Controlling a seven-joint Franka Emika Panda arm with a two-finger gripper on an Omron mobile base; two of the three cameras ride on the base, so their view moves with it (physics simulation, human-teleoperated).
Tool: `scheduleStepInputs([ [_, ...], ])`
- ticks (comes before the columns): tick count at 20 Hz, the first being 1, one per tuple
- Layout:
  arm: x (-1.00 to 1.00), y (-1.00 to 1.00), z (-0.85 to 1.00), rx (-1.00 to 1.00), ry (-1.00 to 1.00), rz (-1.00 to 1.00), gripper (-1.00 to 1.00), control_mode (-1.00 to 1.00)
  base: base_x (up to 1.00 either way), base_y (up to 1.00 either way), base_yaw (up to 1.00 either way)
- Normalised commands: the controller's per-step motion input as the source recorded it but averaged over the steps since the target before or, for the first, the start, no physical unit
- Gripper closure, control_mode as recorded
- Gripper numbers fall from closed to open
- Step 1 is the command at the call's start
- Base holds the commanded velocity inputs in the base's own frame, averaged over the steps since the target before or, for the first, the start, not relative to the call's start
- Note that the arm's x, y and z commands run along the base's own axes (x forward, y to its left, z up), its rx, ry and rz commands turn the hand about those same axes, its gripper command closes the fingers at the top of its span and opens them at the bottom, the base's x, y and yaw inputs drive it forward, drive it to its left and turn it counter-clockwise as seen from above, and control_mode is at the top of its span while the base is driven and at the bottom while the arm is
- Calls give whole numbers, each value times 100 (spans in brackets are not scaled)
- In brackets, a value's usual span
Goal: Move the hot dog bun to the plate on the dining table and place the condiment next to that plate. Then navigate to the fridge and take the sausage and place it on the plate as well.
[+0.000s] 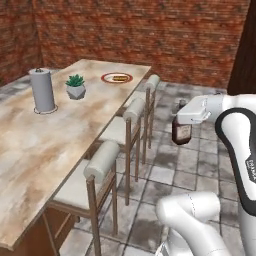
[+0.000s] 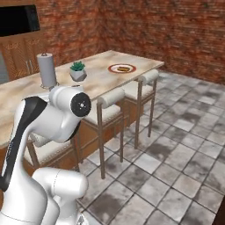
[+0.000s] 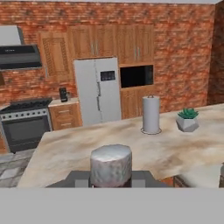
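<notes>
Closest to the hand camera, the pale cap of the bottle (image 3: 111, 165) sits right between the finger tips, blocking the near edge of the dining table (image 3: 78, 151) behind it. From the left base view the gripper (image 1: 182, 121) is clamped narrowly on the neck of this small dark brown bottle (image 1: 181, 132), which hangs upright over the tiled floor (image 1: 200, 165), well off the table's long side and beyond the row of stools (image 1: 102, 162).

At the table's far end lies the plate (image 1: 116, 78), white with a red-brown rim, and a small tan bun (image 1: 119, 77) lies on it; the same plate (image 2: 122, 68) and bun (image 2: 123, 68) show from the right base view. Nearer along the table from the plate stands a little potted plant (image 1: 75, 86), then a paper towel roll (image 1: 43, 90) upright on its holder.

Across the table from the hand, against the brick wall, the grey fridge (image 3: 97, 91) stands shut between wooden cabinets, with a stove (image 3: 25, 122) to its left and a dark built-in oven (image 3: 136, 76) to its right.

The bottle's body is hidden in the hand view, and the bun is too small to make out its split.
</notes>
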Motion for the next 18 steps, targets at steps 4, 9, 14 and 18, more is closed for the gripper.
scheduleStepInputs([
  [4,0,0,0,0,0,0,100,100,100,-84,39],
  [9,0,0,0,0,0,0,100,100,100,-81,41],
  [14,0,0,0,0,0,0,100,100,100,-86,40],
  [18,0,0,0,0,0,0,100,100,100,-92,39],
])
